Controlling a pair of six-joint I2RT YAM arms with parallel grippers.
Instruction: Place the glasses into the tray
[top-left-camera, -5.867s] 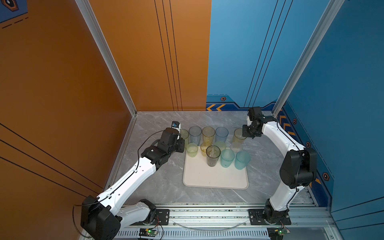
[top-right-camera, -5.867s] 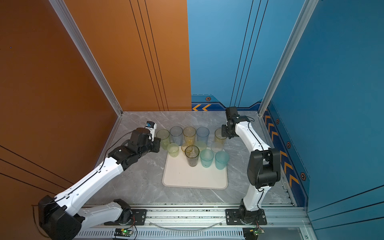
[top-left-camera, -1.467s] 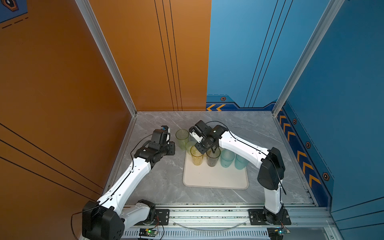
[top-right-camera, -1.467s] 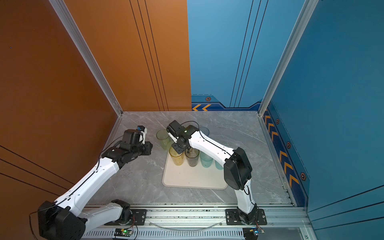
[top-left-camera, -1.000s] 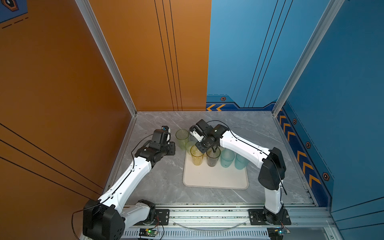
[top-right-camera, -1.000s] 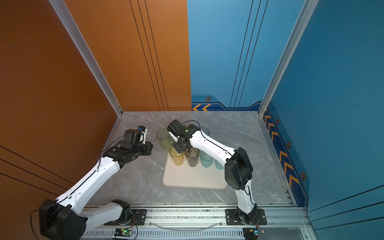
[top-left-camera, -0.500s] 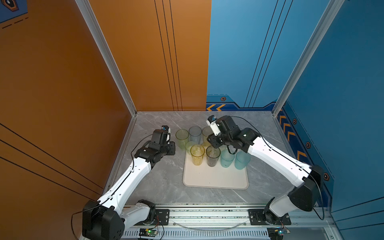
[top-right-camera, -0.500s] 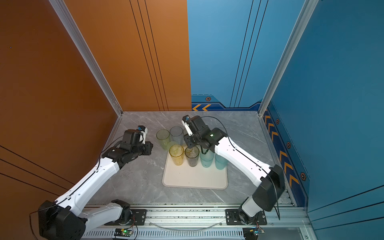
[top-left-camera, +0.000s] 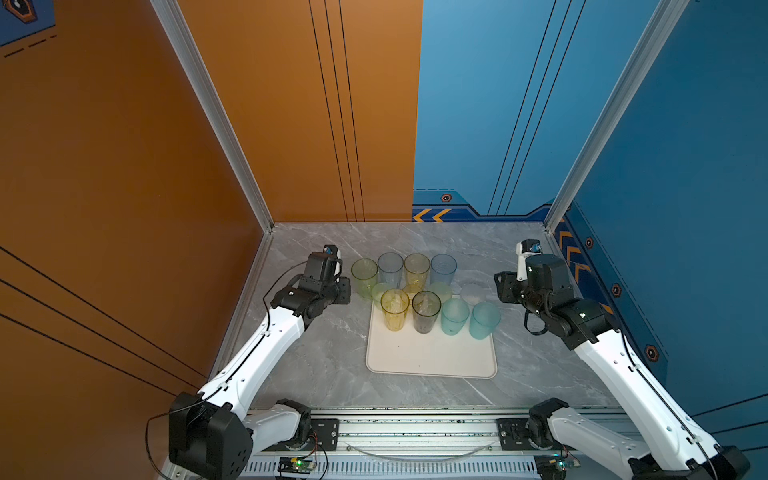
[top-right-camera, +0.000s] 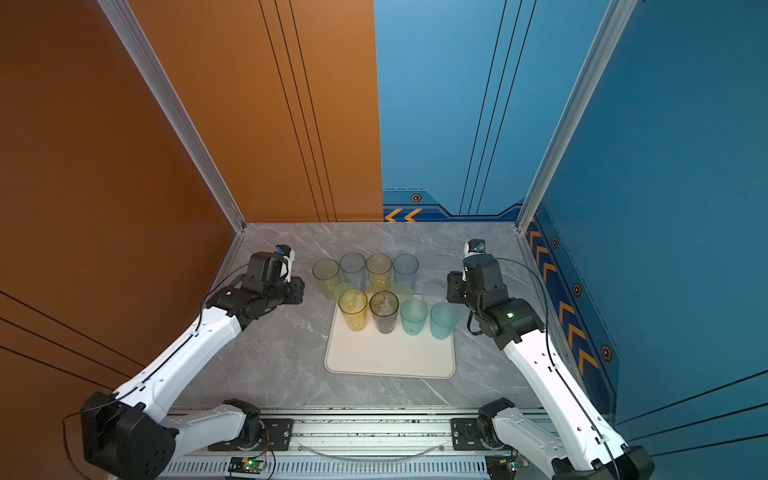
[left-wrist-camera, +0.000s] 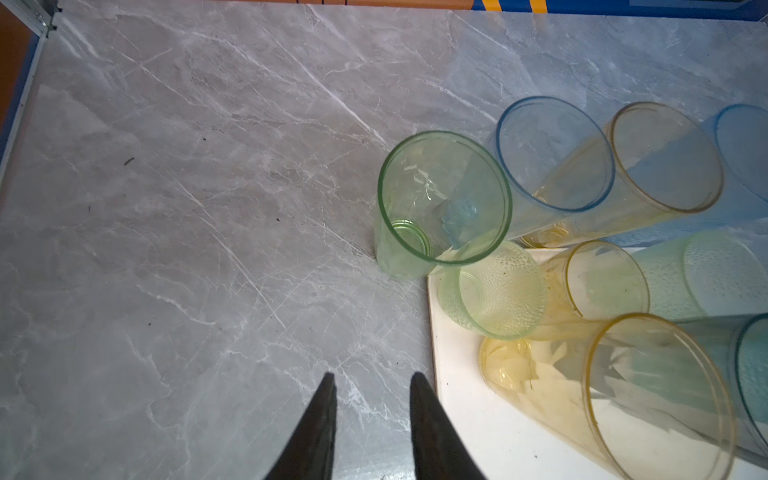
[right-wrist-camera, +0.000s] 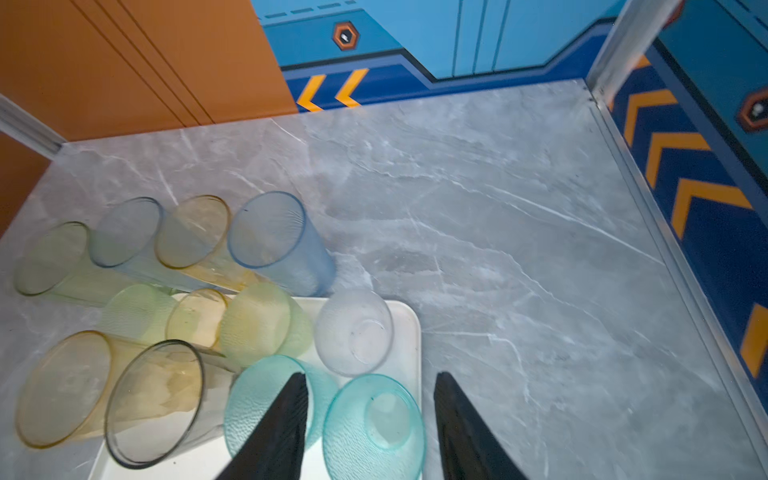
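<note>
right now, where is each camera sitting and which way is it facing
Both top views: high above the front rail, looking down toward the back wall; left arm and right arm flank the tray.
Left wrist: on the left arm, looking down past the open left gripper at the marble table and the tray's corner.
Right wrist: on the right arm, looking past the open right gripper across the tray toward the back wall.
Shared: both wrist views show the tall green glass, standing off the tray.
</note>
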